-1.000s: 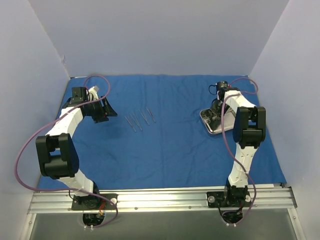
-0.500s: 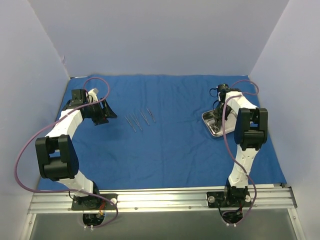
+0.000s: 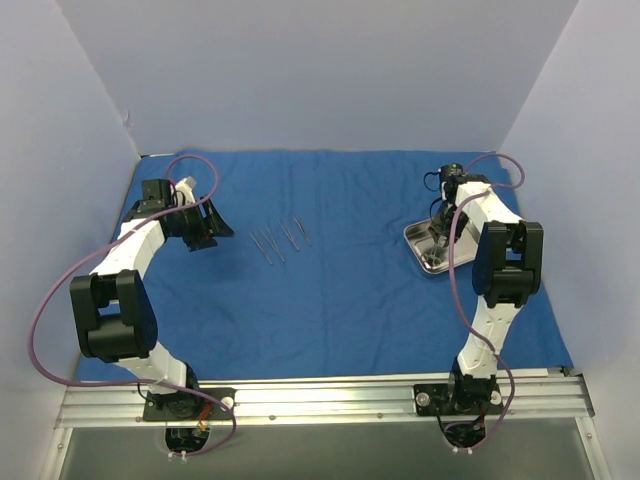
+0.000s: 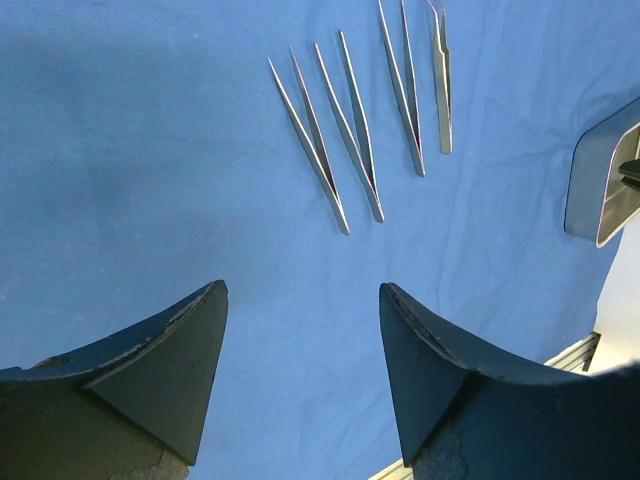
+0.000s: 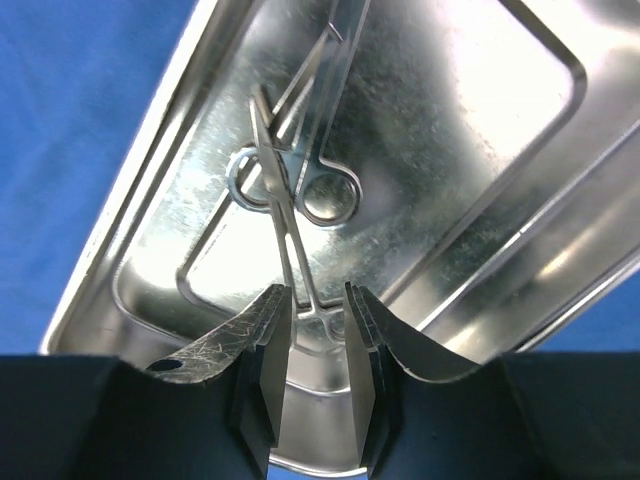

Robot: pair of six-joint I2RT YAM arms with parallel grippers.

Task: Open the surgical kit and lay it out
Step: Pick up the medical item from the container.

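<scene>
Found the left gripper [image 4: 303,287] at the far left, hovering over the blue cloth wrap [image 3: 340,300], fingers spread wide with nothing between them. Noted the wrap lying opened flat across the table, reaching from the left wall almost to the right one. Counted four thin silver instruments [image 3: 281,239] side by side on the bare cloth just right of that gripper, in a slanted row toward the far middle. Spotted the steel tray [image 3: 413,243] on the cloth at the far right, well apart from the row. Saw the right gripper [image 5: 316,290] dipped into the tray, fingers only narrowly parted around the thin shaft of a ring-handled instrument [image 5: 295,200] lying on the tray floor. Could not tell whether either pad touched it.
</scene>
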